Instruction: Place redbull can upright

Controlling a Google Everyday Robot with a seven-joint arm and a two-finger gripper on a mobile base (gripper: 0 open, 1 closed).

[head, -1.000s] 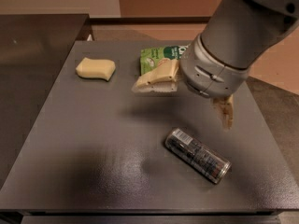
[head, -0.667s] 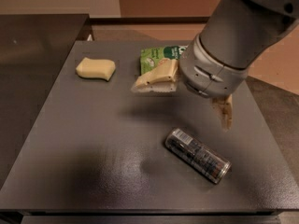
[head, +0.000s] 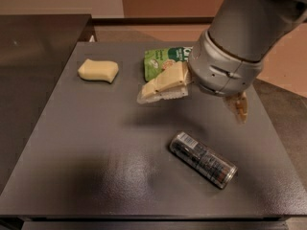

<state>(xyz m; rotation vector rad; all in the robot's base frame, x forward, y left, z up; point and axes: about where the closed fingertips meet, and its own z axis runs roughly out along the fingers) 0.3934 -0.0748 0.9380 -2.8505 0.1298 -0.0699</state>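
Tabletop (head: 96, 152) and arm (head: 240, 42) look almost unchanged from a second ago: the gripper (head: 192, 107) hovers with fingers spread wide and empty, just behind the redbull can (head: 203, 159), which lies on its side near the front right, so the grasp is likely still to come.

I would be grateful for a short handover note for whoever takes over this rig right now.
Hand: open and holding nothing, above the far right part of the table, beside the green snack bag.
Redbull can: lying on its side near the front right of the table, apart from the hand and nearer the camera.
Done: the can is not yet grasped or upright.
Left: lower the hand onto the can, grip it, stand it on its end, then let go.
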